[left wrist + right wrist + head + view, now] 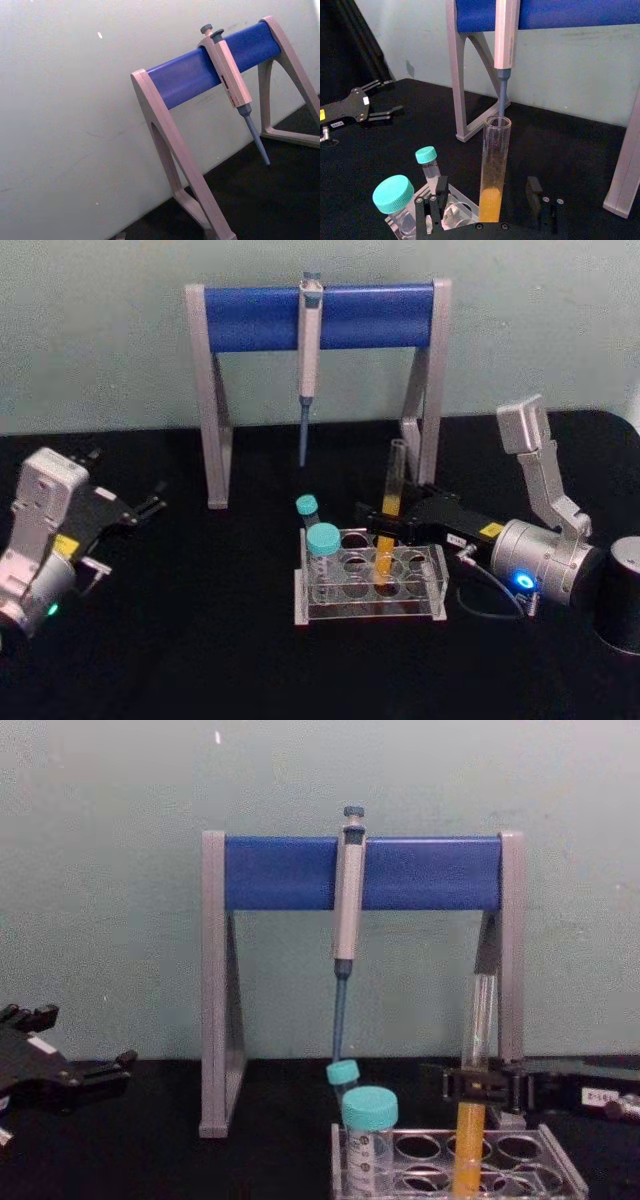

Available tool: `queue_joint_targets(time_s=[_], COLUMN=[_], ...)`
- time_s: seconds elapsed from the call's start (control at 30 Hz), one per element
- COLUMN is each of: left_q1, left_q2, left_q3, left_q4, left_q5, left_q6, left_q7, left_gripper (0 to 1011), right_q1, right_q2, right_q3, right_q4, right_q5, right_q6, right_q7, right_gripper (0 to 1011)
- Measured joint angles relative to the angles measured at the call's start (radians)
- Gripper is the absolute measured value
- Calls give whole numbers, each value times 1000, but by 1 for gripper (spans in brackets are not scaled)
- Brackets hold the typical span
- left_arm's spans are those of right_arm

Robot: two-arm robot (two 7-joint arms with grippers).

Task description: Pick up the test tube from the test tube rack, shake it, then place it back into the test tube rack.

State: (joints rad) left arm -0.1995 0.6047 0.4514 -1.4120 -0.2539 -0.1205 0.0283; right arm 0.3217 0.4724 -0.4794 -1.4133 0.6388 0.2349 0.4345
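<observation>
Glass test tube [395, 476] standing in test tube rack [370, 611], lower centre, between parted right jaws; left jaws apart at left edge.

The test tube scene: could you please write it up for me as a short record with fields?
test tube: upright in a rack hole, orange-yellow liquid in its lower part
test tube rack: on the black table, also holding two teal-capped tubes
right hand: open, fingers either side of the test tube, just above the rack
left hand: open, idle low at the robot's left
behind: pipette hanging on the blue-barred stand
</observation>
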Motion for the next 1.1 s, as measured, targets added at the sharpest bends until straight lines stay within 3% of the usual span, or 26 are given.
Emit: queue_joint_targets(time_s=[0.1, 0.3, 0.93, 1.1], left_q1=[0, 0, 0, 0], left_q2=[0, 0, 0, 0], left_q3=[0, 0, 0, 0], left_q4=[0, 0, 0, 0], left_q5=[0, 0, 0, 0], left_q6=[0, 0, 0, 0], left_q7=[0, 0, 0, 0], left_gripper=[1001, 1001, 1001, 1001], right_q1=[0, 0, 0, 0], right_q2=[0, 0, 0, 0], right_q3=[0, 1, 1, 1], right_q4=[0, -1, -1, -1], right_q5=[0, 1, 2, 2], right_q6=[0, 1, 2, 2], right_q7=[0, 0, 0, 0], right_gripper=[986, 848, 245, 225])
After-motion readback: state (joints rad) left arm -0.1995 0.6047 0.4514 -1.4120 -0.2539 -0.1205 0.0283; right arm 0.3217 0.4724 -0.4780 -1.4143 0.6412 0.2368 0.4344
